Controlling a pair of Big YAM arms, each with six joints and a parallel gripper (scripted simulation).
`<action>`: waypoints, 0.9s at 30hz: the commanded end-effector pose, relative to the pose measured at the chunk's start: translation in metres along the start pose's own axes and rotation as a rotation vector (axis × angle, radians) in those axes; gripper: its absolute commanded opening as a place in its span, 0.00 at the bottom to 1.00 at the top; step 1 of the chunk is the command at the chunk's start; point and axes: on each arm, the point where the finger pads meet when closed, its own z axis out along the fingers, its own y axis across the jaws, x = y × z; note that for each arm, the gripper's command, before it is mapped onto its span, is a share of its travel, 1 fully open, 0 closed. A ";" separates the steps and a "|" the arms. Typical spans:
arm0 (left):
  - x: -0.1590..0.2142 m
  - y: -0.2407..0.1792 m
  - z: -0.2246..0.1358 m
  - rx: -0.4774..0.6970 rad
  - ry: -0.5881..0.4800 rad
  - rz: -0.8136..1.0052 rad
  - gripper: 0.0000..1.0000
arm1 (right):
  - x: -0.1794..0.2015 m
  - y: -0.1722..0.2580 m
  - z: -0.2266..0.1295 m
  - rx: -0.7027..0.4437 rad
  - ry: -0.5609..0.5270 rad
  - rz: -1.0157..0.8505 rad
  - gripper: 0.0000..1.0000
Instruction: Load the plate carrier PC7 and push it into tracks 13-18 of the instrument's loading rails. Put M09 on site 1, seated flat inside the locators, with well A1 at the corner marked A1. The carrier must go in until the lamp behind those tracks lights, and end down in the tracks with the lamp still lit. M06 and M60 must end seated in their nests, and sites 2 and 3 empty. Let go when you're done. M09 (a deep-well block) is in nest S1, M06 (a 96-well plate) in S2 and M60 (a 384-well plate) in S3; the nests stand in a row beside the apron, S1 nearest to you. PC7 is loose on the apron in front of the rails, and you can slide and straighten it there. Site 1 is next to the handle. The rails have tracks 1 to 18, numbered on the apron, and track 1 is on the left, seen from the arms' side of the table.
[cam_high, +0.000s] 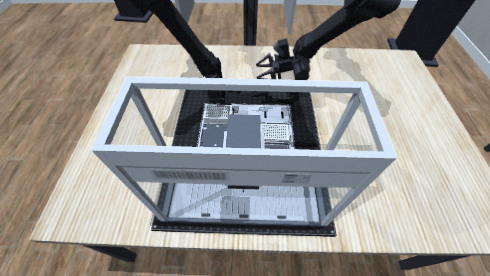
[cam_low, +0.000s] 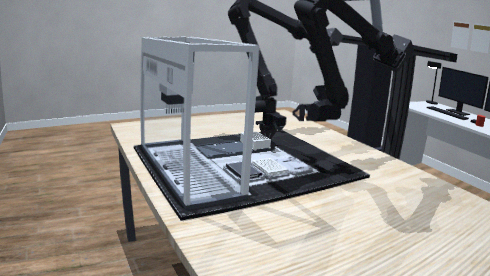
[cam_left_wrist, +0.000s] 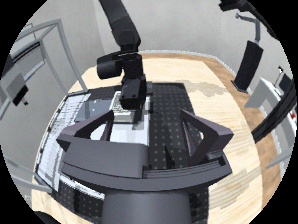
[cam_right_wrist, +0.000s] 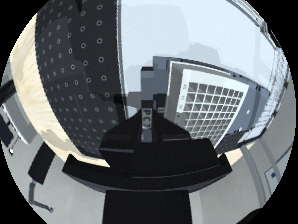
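pc7 handle (cam_right_wrist: 146, 131) gripped in right claw (cam_high: 216, 99) (cam_low: 270, 134) (cam_left_wrist: 132, 108) (cam_right_wrist: 147, 112); white block (cam_high: 216, 112) (cam_low: 258, 142) (cam_left_wrist: 120, 114) (cam_right_wrist: 211, 100) beside it; left claw (cam_high: 258, 71) (cam_low: 296, 113) (cam_left_wrist: 147, 114) open

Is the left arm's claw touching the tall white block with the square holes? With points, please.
Apart. The top view shows bare space between the claw (cam_high: 258, 71) (cam_low: 298, 113) (cam_left_wrist: 148, 113) and the block (cam_high: 216, 112) (cam_low: 257, 144) (cam_left_wrist: 122, 117) (cam_right_wrist: 186, 100).

The left arm (cam_high: 330, 32) (cam_low: 327, 65) is bent at the elbow, its wrist raised and its gripper (cam_high: 258, 71) (cam_low: 299, 112) (cam_left_wrist: 147, 114) turned sideways toward the right arm (cam_high: 182, 37) (cam_low: 260, 60) (cam_left_wrist: 120, 25), fingers spread wide. The right gripper (cam_low: 270, 131) (cam_left_wrist: 140, 107) (cam_right_wrist: 147, 112) is pointed downward, its fingers nearly together, clamped.
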 end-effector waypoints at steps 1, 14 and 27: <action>-0.011 -0.008 -0.004 0.012 -0.016 -0.006 1.00 | 0.008 -0.004 -0.001 0.019 -0.001 -0.004 0.05; -0.011 -0.008 -0.004 0.012 -0.016 -0.006 1.00 | 0.012 0.015 0.003 -0.006 0.003 -0.016 0.05; -0.011 -0.008 -0.004 0.012 -0.016 -0.006 1.00 | 0.015 0.021 0.003 -0.008 0.002 -0.016 0.05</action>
